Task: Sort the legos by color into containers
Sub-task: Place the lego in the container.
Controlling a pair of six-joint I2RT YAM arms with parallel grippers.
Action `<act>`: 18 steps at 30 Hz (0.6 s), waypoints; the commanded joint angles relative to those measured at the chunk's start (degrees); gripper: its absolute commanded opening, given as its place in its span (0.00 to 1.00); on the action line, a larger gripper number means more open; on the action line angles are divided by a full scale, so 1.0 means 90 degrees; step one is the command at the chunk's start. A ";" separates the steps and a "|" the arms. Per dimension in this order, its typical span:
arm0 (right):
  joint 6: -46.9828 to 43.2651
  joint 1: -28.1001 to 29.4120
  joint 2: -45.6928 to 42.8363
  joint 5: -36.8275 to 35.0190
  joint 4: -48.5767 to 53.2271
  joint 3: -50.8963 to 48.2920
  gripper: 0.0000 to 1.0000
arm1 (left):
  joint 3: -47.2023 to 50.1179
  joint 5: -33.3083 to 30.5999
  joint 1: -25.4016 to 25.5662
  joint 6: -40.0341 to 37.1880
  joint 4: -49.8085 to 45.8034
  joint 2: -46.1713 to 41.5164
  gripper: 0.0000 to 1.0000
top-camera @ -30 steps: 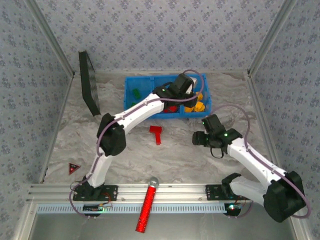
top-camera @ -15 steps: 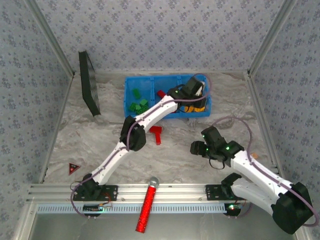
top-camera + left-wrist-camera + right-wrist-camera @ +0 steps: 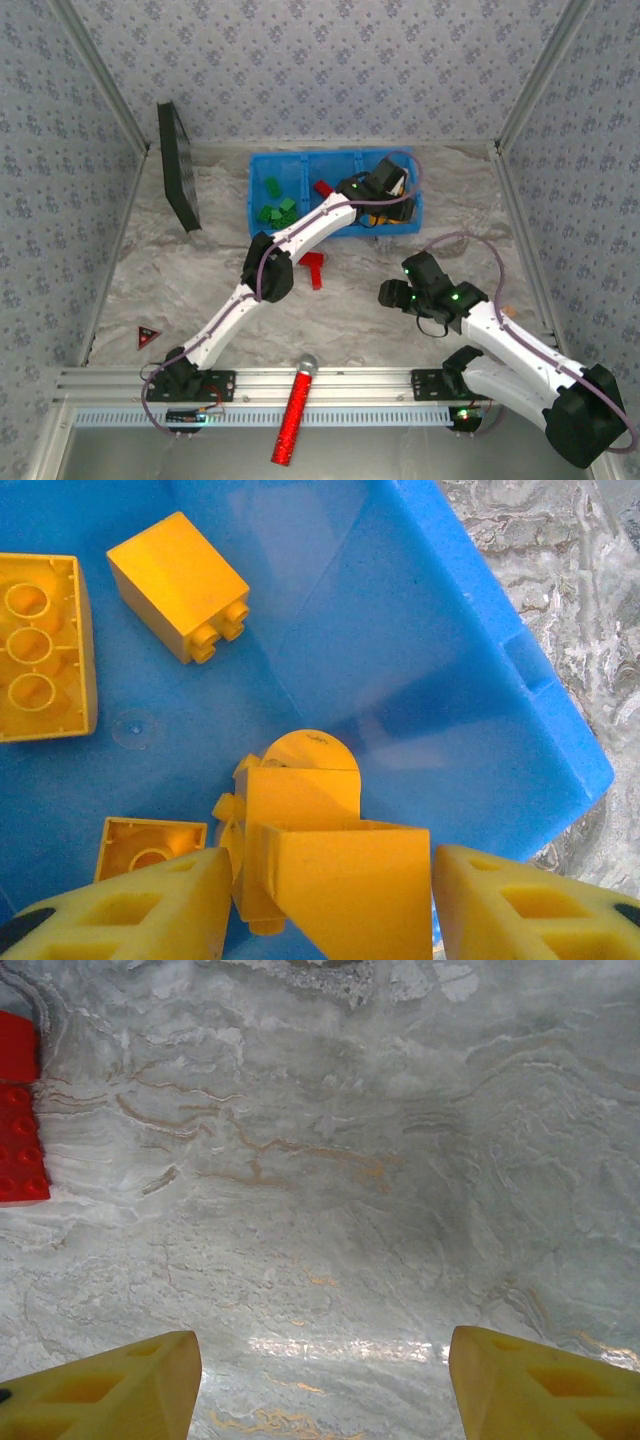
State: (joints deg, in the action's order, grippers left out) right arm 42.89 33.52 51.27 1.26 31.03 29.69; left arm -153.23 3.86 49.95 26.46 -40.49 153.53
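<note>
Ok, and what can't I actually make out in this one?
- Top view: the left arm covers much of the tray's right compartment, hiding what lies there.
- Left wrist view: the bottom edge cuts off the fingers and the yellow brick between them, so a grip is unclear.
- Right wrist view: the red brick is cut by the left edge.
- Top view: the red triangle is too small to identify.

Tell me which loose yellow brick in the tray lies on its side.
The small block at the top of the left wrist view: its studs point sideways. The long brick and the little one below it lie hollow side up.
</note>
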 commanded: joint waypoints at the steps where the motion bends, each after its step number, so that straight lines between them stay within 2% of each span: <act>1: 0.0051 0.0091 0.0087 0.0054 -0.0201 -0.0078 0.68 | -0.0270 0.0016 0.0016 -0.0177 0.0109 -0.0587 0.58; 9: 0.0054 0.0295 0.0317 -0.0043 -0.0326 0.0015 0.69 | -0.0275 -0.0389 -0.0066 -0.0569 0.0129 -0.1501 0.63; 14: -0.0059 0.0578 0.0739 -0.0017 -0.0719 0.0298 0.69 | -0.0173 -0.0604 -0.0099 -0.0942 -0.0306 -0.2117 0.64; 18: -0.0075 0.1126 0.1475 -0.0192 -0.1208 0.0670 0.70 | 0.0928 -0.0797 -0.0238 -0.1102 -0.0261 -0.3040 0.65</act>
State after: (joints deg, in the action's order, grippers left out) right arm 42.85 40.84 61.41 1.10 24.64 32.29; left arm -149.77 -1.02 48.97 19.20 -41.28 132.00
